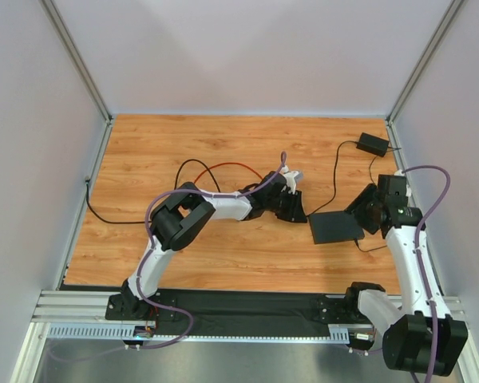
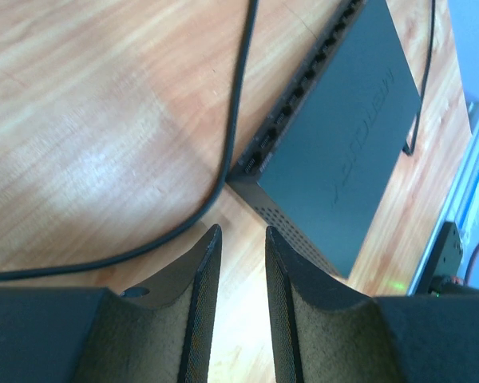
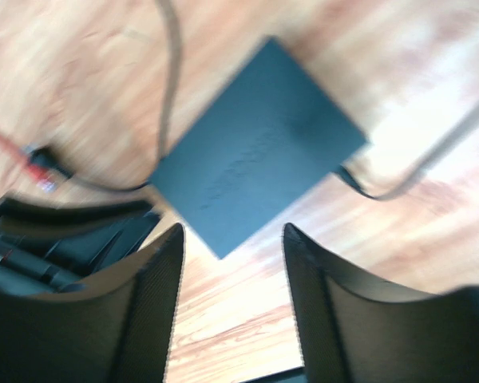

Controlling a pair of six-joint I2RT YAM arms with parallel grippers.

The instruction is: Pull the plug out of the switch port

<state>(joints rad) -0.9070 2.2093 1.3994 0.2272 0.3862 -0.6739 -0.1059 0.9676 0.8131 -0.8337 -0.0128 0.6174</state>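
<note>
The switch is a thin flat matte-black box [image 1: 335,227] on the wooden table, right of centre. In the left wrist view the switch [image 2: 343,136] shows a row of ports along its edge. No plug seems to sit in the port at the near corner, where a black cable [image 2: 231,120] bends past. My left gripper [image 2: 241,239] is open with a narrow gap and empty, a short way from that corner; it also shows in the top view [image 1: 298,211]. My right gripper [image 3: 233,239] is open wide and empty above the box [image 3: 255,159], at its right side [image 1: 359,217].
A small black adapter brick [image 1: 373,144] lies at the back right, with its cable [image 1: 334,179] running to the box. A red cable [image 1: 227,166] and a black cable [image 1: 116,219] loop behind the left arm. Another cable [image 3: 367,187] leaves the box's front side. Walls enclose the table.
</note>
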